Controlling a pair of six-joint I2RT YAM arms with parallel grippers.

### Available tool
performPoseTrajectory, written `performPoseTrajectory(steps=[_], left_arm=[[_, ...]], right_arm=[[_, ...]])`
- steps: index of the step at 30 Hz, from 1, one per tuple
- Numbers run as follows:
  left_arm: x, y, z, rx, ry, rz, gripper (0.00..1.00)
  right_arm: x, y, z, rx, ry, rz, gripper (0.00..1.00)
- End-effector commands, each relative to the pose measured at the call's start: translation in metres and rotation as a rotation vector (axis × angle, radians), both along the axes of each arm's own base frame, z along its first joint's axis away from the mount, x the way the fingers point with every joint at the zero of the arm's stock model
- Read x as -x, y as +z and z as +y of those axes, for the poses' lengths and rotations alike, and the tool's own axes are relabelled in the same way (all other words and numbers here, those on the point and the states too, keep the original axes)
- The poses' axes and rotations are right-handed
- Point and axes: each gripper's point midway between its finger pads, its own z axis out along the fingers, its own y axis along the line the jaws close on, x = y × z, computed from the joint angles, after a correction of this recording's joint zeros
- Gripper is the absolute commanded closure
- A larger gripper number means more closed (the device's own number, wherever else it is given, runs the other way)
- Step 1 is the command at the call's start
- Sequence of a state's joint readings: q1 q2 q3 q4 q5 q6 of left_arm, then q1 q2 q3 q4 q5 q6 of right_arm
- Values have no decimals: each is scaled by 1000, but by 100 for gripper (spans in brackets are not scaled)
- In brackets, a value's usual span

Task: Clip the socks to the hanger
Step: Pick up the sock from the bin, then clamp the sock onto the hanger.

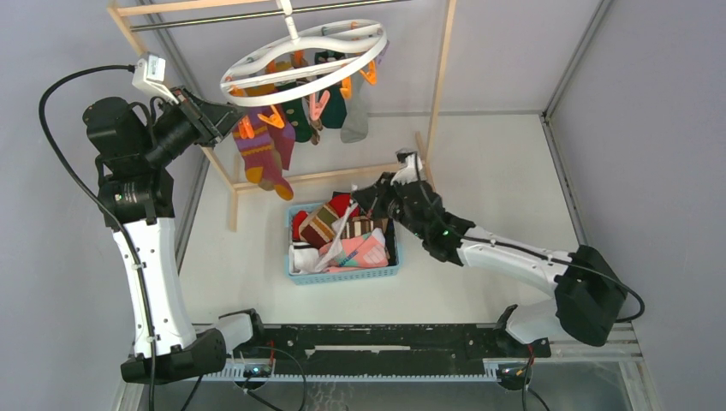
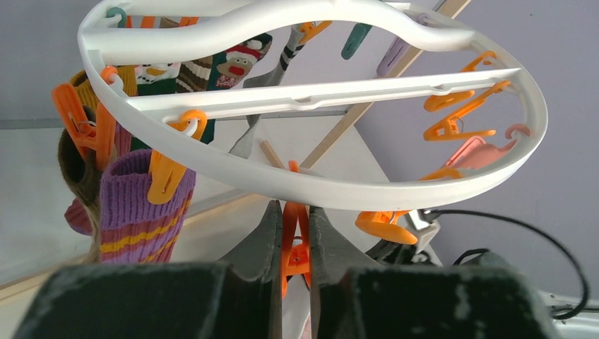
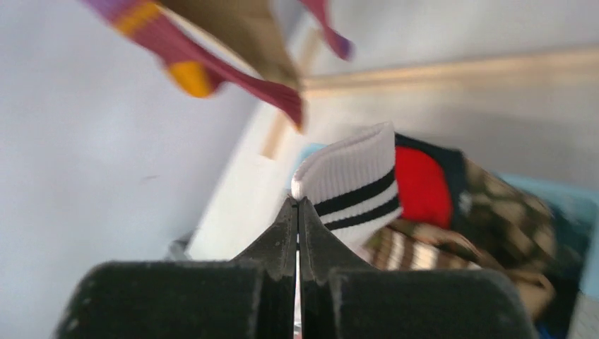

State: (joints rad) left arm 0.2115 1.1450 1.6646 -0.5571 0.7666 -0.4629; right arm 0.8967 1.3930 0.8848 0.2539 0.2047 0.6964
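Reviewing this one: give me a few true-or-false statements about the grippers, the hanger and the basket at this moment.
1. The left gripper pinches an orange clip under the hanger. True.
2. The blue basket is empty. False: several socks lie in it.
3. The right gripper is wide open. False: it is shut on the cuff of a white sock with black bands.
4. A striped purple sock hangs clipped to the hanger. True.

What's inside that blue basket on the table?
Socks fill the blue basket: a brown striped sock, a red sock, a pink sock and a white sock with black bands. The right arm covers its far corner, and anything under the top layer is hidden.
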Motion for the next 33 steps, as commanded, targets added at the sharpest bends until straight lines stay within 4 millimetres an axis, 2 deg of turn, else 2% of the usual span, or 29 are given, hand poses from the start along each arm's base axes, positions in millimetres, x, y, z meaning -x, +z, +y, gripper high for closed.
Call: performPoseTrajectory(steps=[1, 5, 9, 14, 18, 19, 21, 24, 33], left_arm=[[11, 11, -6, -8, -35, -35, 97], [11, 12, -8, 0, -49, -34, 97], [15, 14, -12, 5, -79, -35, 98], [20, 16, -16, 5, -99, -41, 98], [24, 16, -20, 6, -132, -42, 98], [24, 15, -20, 7, -139, -39, 98], [25, 15, -22, 8, -154, -38, 98], [26, 14, -24, 11, -169, -34, 98], [28, 14, -26, 14, -198, -34, 98]], right_arm=[[30, 112, 19, -275, 293, -282, 100], [54, 149, 22, -382, 461, -355, 100], [85, 176, 35, -479, 729, -361, 100], [100, 194, 51, -551, 921, -347, 100], [99, 209, 62, -614, 1013, -354, 100], [98, 218, 65, -632, 1037, -364, 100], [92, 223, 72, -664, 1053, -351, 100], [80, 225, 83, -695, 1059, -343, 100], [63, 236, 106, -760, 1098, -337, 100]])
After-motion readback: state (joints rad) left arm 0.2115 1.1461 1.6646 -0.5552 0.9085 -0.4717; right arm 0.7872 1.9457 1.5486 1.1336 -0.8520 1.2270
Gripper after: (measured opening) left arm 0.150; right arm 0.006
